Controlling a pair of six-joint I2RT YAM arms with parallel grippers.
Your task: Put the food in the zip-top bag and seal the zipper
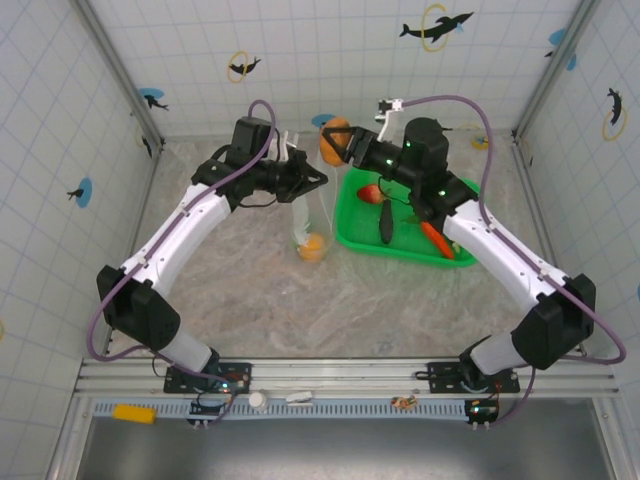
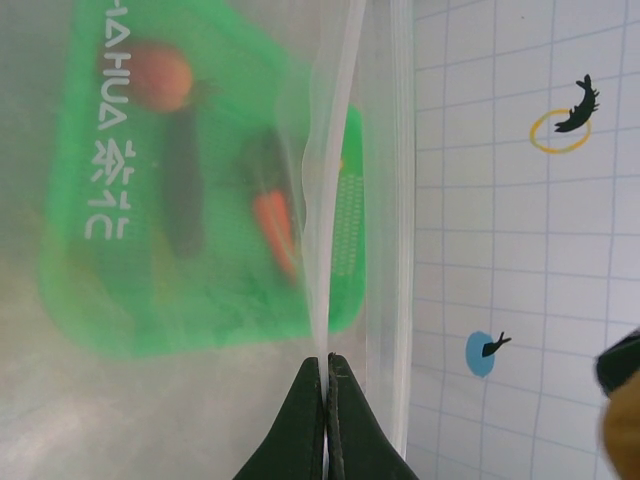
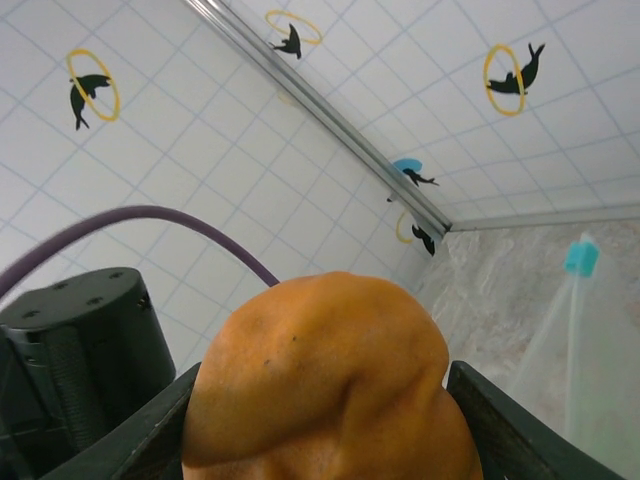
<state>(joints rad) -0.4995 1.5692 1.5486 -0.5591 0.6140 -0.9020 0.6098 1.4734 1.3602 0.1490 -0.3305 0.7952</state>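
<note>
The left gripper (image 2: pixel 326 365) was clamped shut on the bag's (image 1: pixel 310 215) edge. The bag's long axis ran far-to-near in the top view, with an orange (image 1: pixel 313 247) at its near end. The right gripper (image 1: pixel 345 147), part-open, gripped the potato (image 1: pixel 335 138) just beside the bag, near the basket (image 1: pixel 455 195).

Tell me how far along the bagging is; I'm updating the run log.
Done: one round orange citrus lies in the clear plastic zip-top bag, which the shut left gripper holds by its edge. In hand: the right gripper holds an orange-brown potato-like piece. Left: red strawberry, dark long vegetable and orange carrot in the green mesh basket, then sealing.
</note>
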